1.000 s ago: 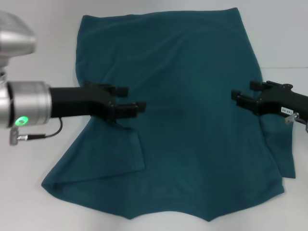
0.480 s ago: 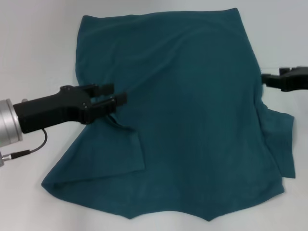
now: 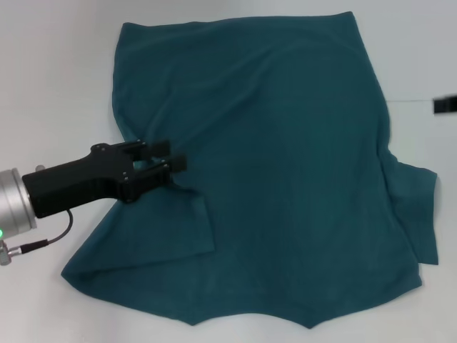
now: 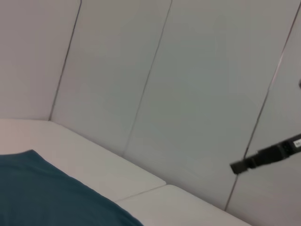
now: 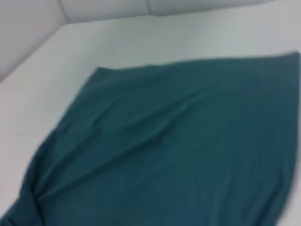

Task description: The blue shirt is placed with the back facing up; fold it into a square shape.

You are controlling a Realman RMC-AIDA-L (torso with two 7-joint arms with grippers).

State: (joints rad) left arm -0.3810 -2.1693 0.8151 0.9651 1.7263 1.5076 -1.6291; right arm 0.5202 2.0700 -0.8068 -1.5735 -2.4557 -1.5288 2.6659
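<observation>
The blue shirt point(image 3: 285, 179) lies spread flat on the white table, with a flap of cloth point(image 3: 178, 229) folded inward at its lower left and a narrow fold along its right side. My left gripper point(image 3: 168, 155) is open and holds nothing; it hovers over the shirt's left edge. Only a black tip of my right gripper point(image 3: 445, 105) shows at the right border of the head view, off the shirt. The left wrist view catches a corner of the shirt point(image 4: 47, 193) and the right gripper point(image 4: 263, 155) far off. The right wrist view looks down on the shirt point(image 5: 164, 150).
The white table point(image 3: 57, 86) surrounds the shirt on all sides. Pale wall panels point(image 4: 188, 94) stand behind the table.
Both arms have drawn back outward from the shirt's middle. The right gripper has almost left the head view. The shirt has not moved.
</observation>
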